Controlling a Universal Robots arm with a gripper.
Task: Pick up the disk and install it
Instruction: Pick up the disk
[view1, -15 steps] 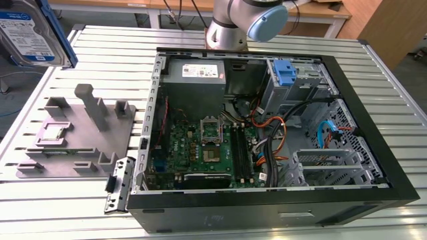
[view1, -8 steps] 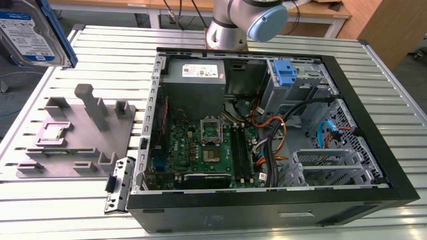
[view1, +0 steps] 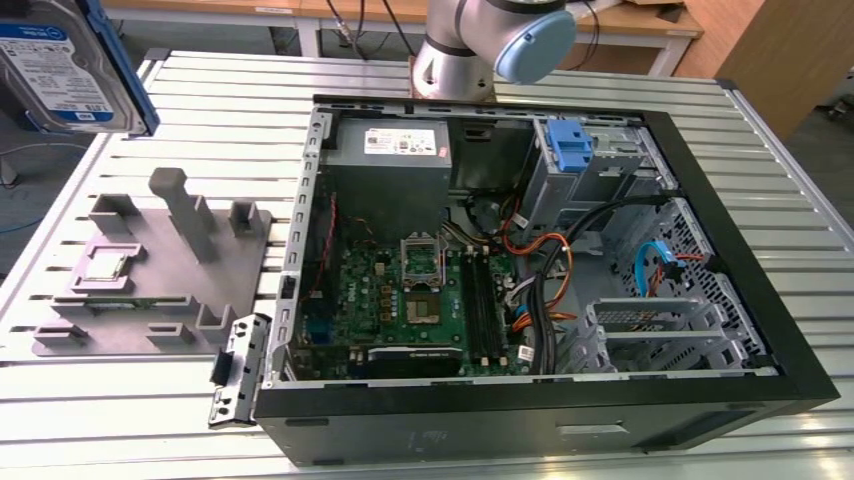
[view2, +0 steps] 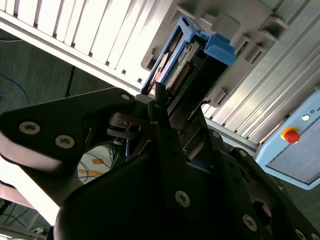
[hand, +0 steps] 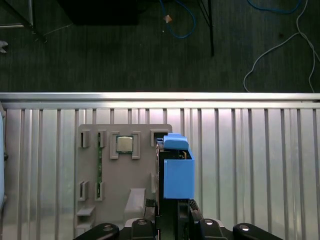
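Pincer (view2: 167, 112) clamped on the disk (hand: 177, 175), held on edge in the air over the grey tray (view1: 160, 270) on the table (view1: 747, 130), well apart from the open computer case (view1: 747, 330): pickup done, disk not yet installed.

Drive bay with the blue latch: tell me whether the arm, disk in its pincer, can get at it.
Probably yes. The computer case lies open on top, the drive bay sits uncovered in a corner, and the cables run beside it. The pincer is shut on the disk.
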